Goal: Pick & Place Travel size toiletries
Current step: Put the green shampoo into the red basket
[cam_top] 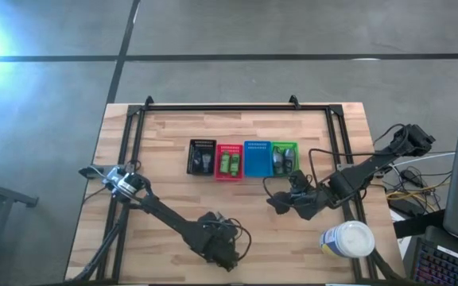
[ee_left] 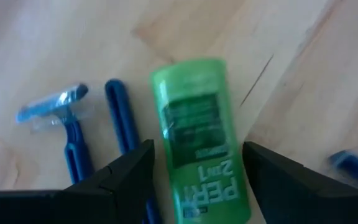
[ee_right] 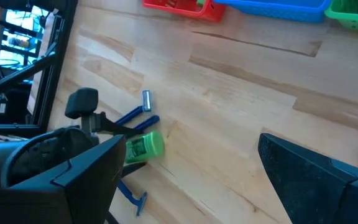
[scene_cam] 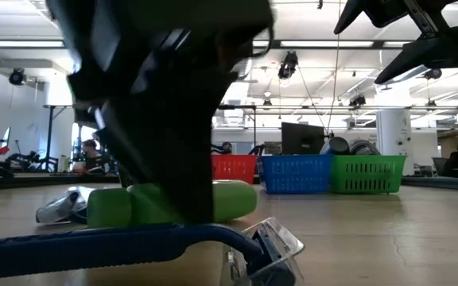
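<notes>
A green travel bottle (ee_left: 194, 143) lies flat on the wooden table near its front edge, also seen in the low view (scene_cam: 229, 199). Blue razors lie beside it (ee_left: 67, 124), and one lies in front of it in the low view (scene_cam: 94, 242). My left gripper (ee_left: 197, 148) comes down over the bottle, open, with one finger on each long side (cam_top: 223, 256). My right gripper (cam_top: 281, 202) hangs open and empty above the table right of centre, in front of the baskets. My left gripper's fingers (ee_left: 135, 174) stand on either side of the green bottle's label-end half (ee_left: 210, 186), slanting down from above and lying across the bottle. The bottle lies flat on the table. Whether the fingers touch it, I cannot tell.
Four small baskets stand in a row at the table's middle: black (cam_top: 201, 157), red (cam_top: 229, 162), blue (cam_top: 257, 159) and green (cam_top: 285, 157), some with items inside. A big white tub (cam_top: 348, 238) stands at the front right. A black frame (cam_top: 221, 107) borders the table.
</notes>
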